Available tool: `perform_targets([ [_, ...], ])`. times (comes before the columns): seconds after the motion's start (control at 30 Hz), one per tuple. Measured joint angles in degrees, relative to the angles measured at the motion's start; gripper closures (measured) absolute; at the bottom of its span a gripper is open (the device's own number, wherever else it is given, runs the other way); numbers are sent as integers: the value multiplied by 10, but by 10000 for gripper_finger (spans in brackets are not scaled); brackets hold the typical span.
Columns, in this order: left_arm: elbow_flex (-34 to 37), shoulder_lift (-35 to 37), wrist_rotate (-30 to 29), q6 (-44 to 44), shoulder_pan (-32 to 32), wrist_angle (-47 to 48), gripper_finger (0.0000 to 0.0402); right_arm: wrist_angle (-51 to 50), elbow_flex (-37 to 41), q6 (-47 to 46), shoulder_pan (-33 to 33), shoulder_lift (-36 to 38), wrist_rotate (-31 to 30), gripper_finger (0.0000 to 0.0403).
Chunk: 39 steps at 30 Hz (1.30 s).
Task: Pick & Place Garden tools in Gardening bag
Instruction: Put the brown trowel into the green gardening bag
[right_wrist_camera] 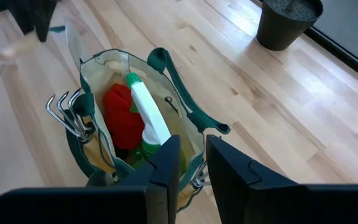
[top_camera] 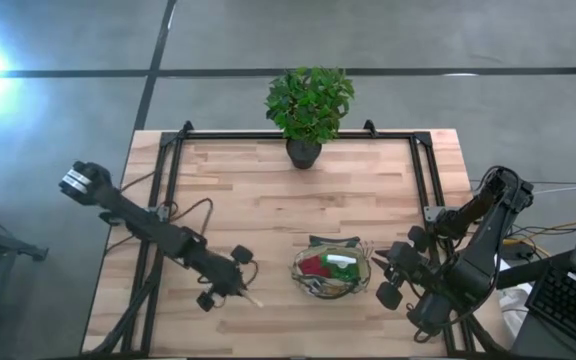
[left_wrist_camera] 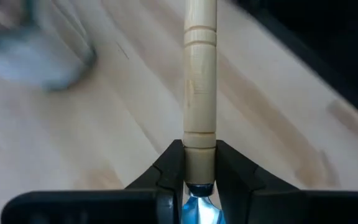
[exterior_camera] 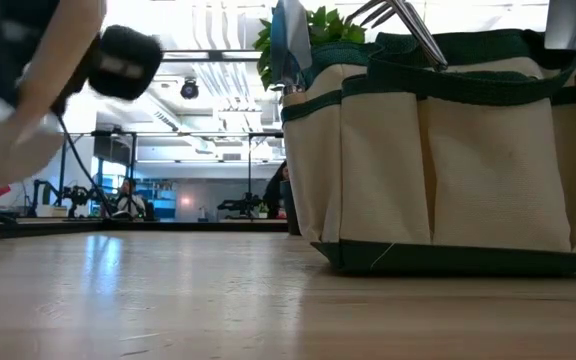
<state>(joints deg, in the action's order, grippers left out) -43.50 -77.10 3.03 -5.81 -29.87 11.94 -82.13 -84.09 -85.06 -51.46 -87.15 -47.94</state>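
My left gripper (top_camera: 236, 287) is near the table's front edge, left of the gardening bag (top_camera: 331, 270), shut on a garden tool with a light wooden handle (left_wrist_camera: 200, 74). Its head is hidden behind the fingers. The bag stands upright on its base. It holds a red cloth item and a green and white spray bottle (right_wrist_camera: 148, 118), and fork tines (right_wrist_camera: 66, 112) stick up at its rim. My right gripper (right_wrist_camera: 192, 163) hovers over the bag's right rim, open by a narrow gap, with nothing between its fingers. My left gripper pinches the wooden handle at its head end (left_wrist_camera: 200, 155) between its two fingers (left_wrist_camera: 171, 169). They slant down from the table's left. The handle runs on straight ahead of them, its free end (top_camera: 256, 301) toward the bag. In the low view the tool (exterior_camera: 18, 130) hangs clear of the table.
A leafy plant in a dark pot (top_camera: 306, 110) stands at the middle of the table's far edge. A black frame rail (top_camera: 298, 135) runs round the wooden top. Bare wood lies between the bag and the pot.
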Motion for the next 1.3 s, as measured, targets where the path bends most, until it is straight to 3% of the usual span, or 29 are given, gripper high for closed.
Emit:
perform_targets([
  [0.2,31,62,-27,-33,15,-96,336,0,0,1,0,0,0,341],
  [0.6,130,191,-17,-85,57,-356,336,1,5,1,0,-1,-1,331],
  [0.83,164,199,41,-65,68,-541,336,2,11,0,0,-1,-8,335],
  [1.17,164,196,50,-5,89,-618,336,5,11,-3,0,-1,-21,343],
  [1.3,165,184,49,5,103,-646,336,8,11,-3,0,-1,-52,337],
])
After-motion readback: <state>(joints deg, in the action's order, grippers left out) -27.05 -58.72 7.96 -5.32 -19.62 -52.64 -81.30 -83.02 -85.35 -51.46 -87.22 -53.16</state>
